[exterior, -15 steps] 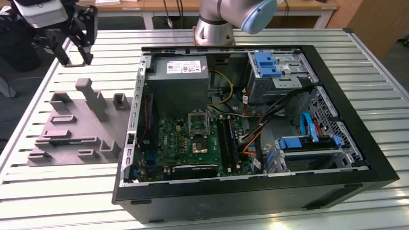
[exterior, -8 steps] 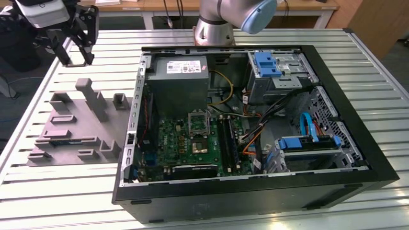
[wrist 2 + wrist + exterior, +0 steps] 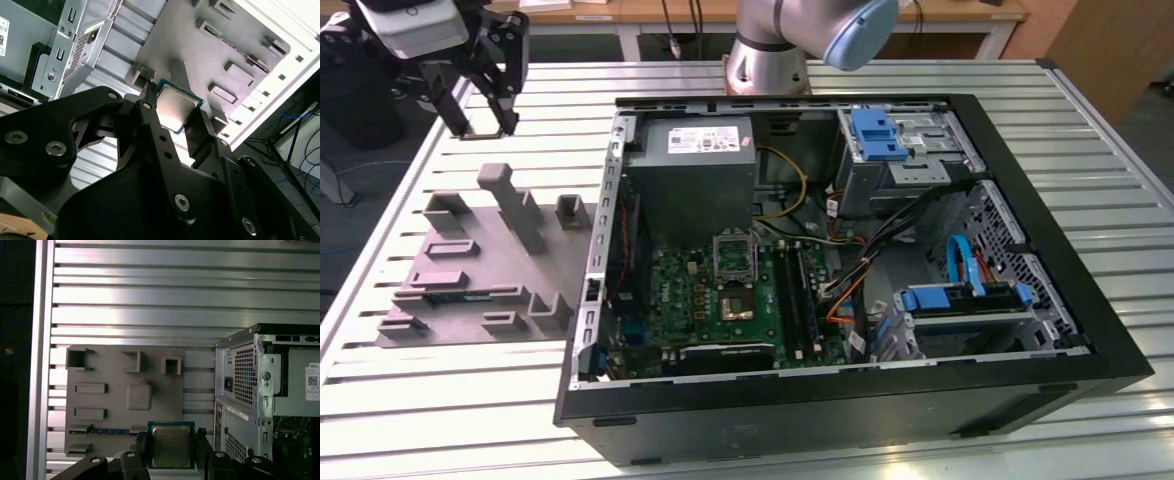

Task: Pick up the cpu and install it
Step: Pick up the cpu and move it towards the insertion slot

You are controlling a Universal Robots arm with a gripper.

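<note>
The pick-up looks done: the hand (image 3: 483, 118) is clamped on the cpu (image 3: 171, 446), a finger on either side, holding it in the air above the grey tray (image 3: 474, 275) on the slatted tabletop (image 3: 454, 400); the installing is all left, I'd say, for the cpu is well apart from the green board (image 3: 680, 290) inside the open computer case (image 3: 1067, 300); it is a flat square, dull silver on top, with a thin greenish edge.

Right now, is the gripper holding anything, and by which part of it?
The gripper holds the small flat square cpu with a silver-grey metal top; its jaws are shut on two opposite side edges.
</note>
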